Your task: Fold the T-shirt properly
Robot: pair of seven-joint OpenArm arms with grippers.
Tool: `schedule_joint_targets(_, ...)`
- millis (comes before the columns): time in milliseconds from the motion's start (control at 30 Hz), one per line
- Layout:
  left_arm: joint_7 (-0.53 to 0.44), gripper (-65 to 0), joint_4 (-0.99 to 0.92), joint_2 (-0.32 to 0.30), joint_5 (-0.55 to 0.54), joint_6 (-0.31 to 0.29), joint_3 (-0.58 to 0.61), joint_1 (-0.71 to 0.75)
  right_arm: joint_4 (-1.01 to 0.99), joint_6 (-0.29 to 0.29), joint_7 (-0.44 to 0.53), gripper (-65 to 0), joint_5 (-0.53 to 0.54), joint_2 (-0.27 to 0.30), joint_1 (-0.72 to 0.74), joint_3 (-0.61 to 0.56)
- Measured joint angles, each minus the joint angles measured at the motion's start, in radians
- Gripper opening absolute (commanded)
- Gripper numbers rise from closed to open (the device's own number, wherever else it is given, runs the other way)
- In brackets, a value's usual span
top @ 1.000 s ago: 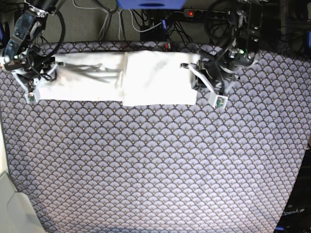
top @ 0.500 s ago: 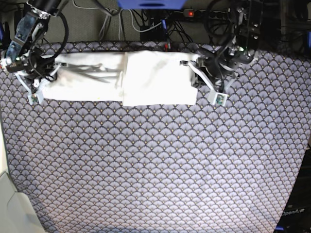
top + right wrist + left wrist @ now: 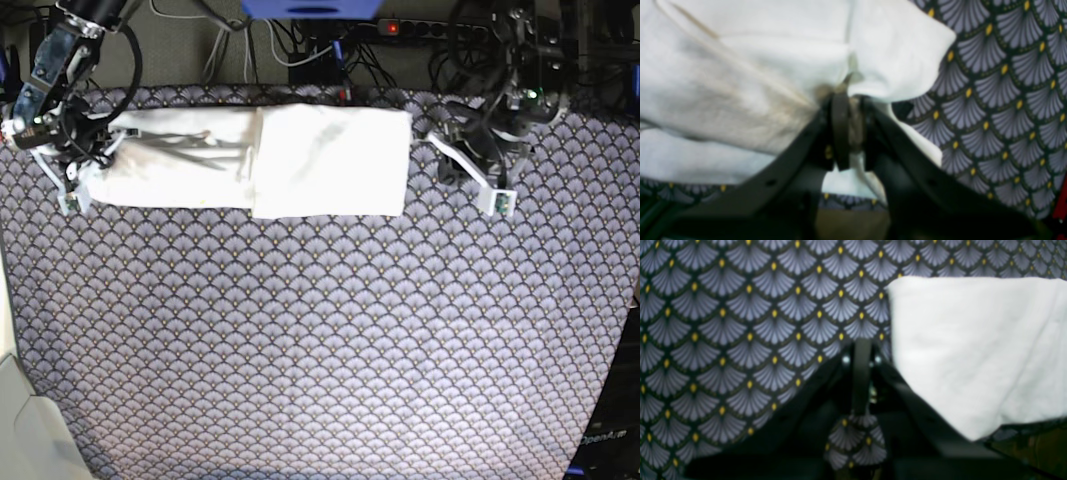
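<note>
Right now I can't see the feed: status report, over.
Left hand shut, empty, clear of the T-shirt. Right hand pinching its end. Shirt half-folded, white side up. Nothing in the way.

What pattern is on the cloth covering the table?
The tablecloth has grey-lilac fan-shaped scales on black, each with a small yellow dot. The left wrist view shows it best.
</note>
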Motion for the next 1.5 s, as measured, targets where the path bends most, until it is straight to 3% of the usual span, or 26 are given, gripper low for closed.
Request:
schedule_joint_targets(300, 0.003, -64.6, 0.0, 0.0, 0.004, 0.0, -0.119, 0.045, 0.241, 0.002, -0.011, -65.0, -0.004, -0.09, -0.025, -0.008)
schedule_joint_targets(467, 0.0, -64.6, 0.001, 0.001, 0.0, 0.0, -0.175, 0.063, 0.248, 0.002, -0.01, -65.0, -0.011, -0.091, -0.04, -0.061)
schedule_joint_targets(600, 0.003, -64.6, 0.001, -0.002, 0.0, 0.0, -0.208, 0.072, 0.254, 0.002, 0.031, -65.0, -0.011, -0.093, -0.085, -0.159)
schedule_joint_targets(867, 0.002, -64.6, -0.001, -0.1, 0.005, -0.005, -0.217, 0.092, 0.274, 0.003, 0.244, -65.0, -0.01, -0.123, -0.173, -0.291)
schedule_joint_targets(1033, 0.003, -64.6, -0.005, -0.129, 0.001, -0.01, -0.267, 0.092, 0.274, 0.003, 0.343, -65.0, -0.01, -0.091, -0.219, -0.272)
schedule_joint_targets(1300, 0.003, -64.6, -0.006, -0.125, 0.008, -0.007, -0.317, 0.086, 0.274, 0.003, 0.418, -65.0, -0.007, -0.043, -0.256, -0.233)
schedule_joint_targets(1500, -0.014, -64.6, -0.026, -0.131, 0.007, -0.005, -0.322, 0.085, 0.274, 0.003, 0.424, -65.0, -0.01, 0.024, -0.259, -0.172)
